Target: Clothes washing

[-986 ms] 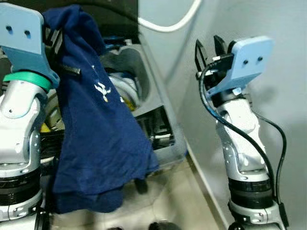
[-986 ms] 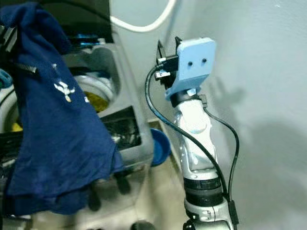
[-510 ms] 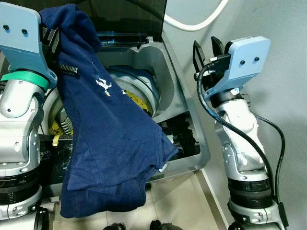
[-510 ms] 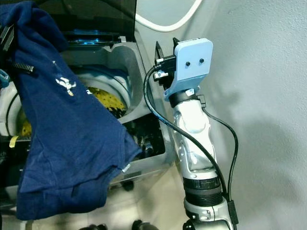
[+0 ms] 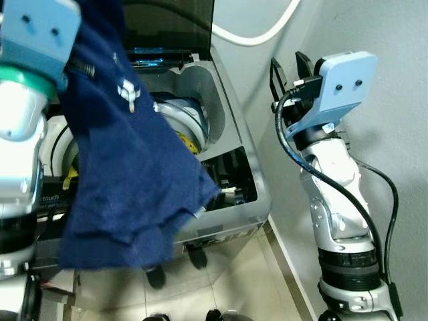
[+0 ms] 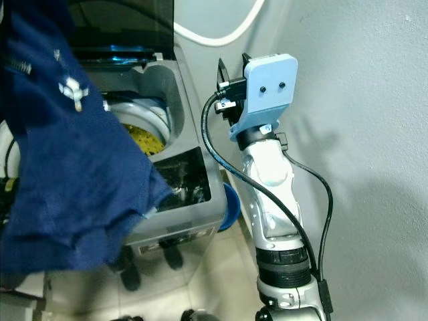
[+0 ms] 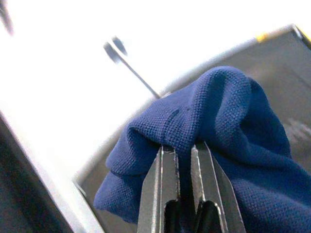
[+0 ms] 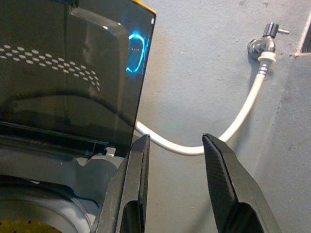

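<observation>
Two tools in view. Left tool [image 7: 183,160] clamped shut on a fold of the navy garment [image 5: 127,167], fingers pinched together with the cloth bunched over their tips. Garment hung from that tool at upper left, draped down in front of the washing machine [image 5: 237,167], covering most of the drum opening [image 5: 184,124] and reaching past the machine's front edge toward the tiled floor [image 5: 221,281]. Small white emblem [image 5: 127,93] visible on the cloth.

Right tool [image 8: 175,160] held raised beside the machine, near the grey wall [image 5: 374,27], fingers spread apart and gripping nothing. Black cable [image 5: 334,187] looped along the right arm.

Machine lid [image 8: 63,68] stood open, dark and translucent, with a blue glow on it. Yellow item [image 6: 144,140] seen inside the drum, partly hidden by the garment. White hose [image 8: 243,111] run from a wall tap [image 8: 265,41] down in a curve behind the lid. Blue round object [image 6: 231,204] sat on the floor between the machine and the right arm, mostly hidden.
</observation>
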Motion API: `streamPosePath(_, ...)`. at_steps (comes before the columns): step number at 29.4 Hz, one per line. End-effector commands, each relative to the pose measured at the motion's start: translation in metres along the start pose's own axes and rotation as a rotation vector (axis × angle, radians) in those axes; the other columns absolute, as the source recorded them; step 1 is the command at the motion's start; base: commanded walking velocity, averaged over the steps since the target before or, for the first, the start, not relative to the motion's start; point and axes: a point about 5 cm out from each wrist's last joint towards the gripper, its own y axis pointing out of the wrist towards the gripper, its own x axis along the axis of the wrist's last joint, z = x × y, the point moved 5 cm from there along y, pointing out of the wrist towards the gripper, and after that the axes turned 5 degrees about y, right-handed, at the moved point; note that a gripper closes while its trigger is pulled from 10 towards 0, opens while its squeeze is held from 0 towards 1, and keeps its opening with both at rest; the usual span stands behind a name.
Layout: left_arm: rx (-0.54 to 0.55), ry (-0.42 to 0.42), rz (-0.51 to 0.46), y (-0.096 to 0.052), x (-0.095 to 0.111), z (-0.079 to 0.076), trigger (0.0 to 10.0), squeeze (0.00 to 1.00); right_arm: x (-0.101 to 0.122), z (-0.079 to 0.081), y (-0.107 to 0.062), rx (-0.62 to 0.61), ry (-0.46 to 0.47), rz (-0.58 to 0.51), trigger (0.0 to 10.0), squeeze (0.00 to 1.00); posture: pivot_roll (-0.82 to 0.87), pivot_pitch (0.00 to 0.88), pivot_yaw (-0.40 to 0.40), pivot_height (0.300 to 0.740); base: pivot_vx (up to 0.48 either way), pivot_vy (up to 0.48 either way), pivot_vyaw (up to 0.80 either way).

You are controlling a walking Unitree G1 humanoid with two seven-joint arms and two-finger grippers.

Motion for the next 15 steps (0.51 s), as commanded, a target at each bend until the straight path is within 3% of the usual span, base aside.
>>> streamPosePath(1, 0.009, 0.062, -0.062, 0.011, 0.008, 0.002, 10.0, 0.0, -0.002, -0.003, -0.001, -0.009, -0.001, 0.003, 10.0, 0.0, 0.07, 0.099, -0.025, 0.74, 0.0, 0.0, 0.0)
streamPosePath(4, -0.002, 0.012, -0.054, 0.025, 0.006, 0.004, 10.0, 0.0, -0.001, -0.004, -0.001, -0.01, -0.003, 0.002, 10.0, 0.0, 0.07, 0.099, -0.026, 0.74, 0.0, 0.0, 0.0)
streamPosePath(5, -0.107, -0.137, 0.056, 0.026, -0.009, -0.011, 10.0, 0.0, -0.001, -0.004, -0.001, -0.009, -0.003, 0.001, 10.0, 0.0, 0.07, 0.1, -0.022, 0.74, 0.0, 0.0, 0.0)
streamPosePath(6, -0.107, -0.137, 0.056, 0.026, -0.009, -0.011, 10.0, 0.0, -0.001, -0.004, -0.001, -0.009, -0.003, 0.001, 10.0, 0.0, 0.07, 0.1, -0.022, 0.74, 0.0, 0.0, 0.0)
streamPosePath(8, -0.217, -0.402, 0.139, 0.024, -0.017, -0.033, 10.0, 0.0, -0.001, -0.003, -0.001, -0.01, -0.002, 0.001, 10.0, 0.0, 0.07, 0.101, -0.021, 0.74, 0.0, 0.0, 0.0)
streamPosePath(9, -0.217, -0.402, 0.139, 0.024, -0.017, -0.033, 10.0, 0.0, -0.001, -0.003, -0.001, -0.01, -0.002, 0.001, 10.0, 0.0, 0.07, 0.101, -0.021, 0.74, 0.0, 0.0, 0.0)
streamPosePath(10, -0.4, -0.448, 0.182, 0.011, -0.02, -0.057, 10.0, 0.0, -0.001, -0.003, -0.001, -0.011, -0.001, 0.001, 10.0, 0.0, 0.08, 0.102, -0.022, 0.74, 0.0, 0.0, 0.0)
streamPosePath(12, -0.638, -0.476, 0.267, -0.015, -0.028, -0.083, 10.0, 0.0, -0.001, -0.003, -0.002, -0.012, 0.0, 0.001, 10.0, 0.0, 0.08, 0.104, -0.015, 0.74, 0.0, 0.0, 0.0)
streamPosePath(13, -0.638, -0.476, 0.267, -0.015, -0.028, -0.083, 10.0, 0.0, -0.001, -0.003, -0.002, -0.012, 0.0, 0.001, 10.0, 0.0, 0.08, 0.104, -0.015, 0.74, 0.0, 0.0, 0.0)
streamPosePath(15, -0.715, -0.537, 0.341, -0.034, -0.035, -0.088, 10.0, 0.0, -0.001, -0.003, -0.003, -0.009, -0.001, 0.002, 10.0, 0.0, 0.08, 0.105, -0.013, 0.74, 0.0, 0.0, 0.0)
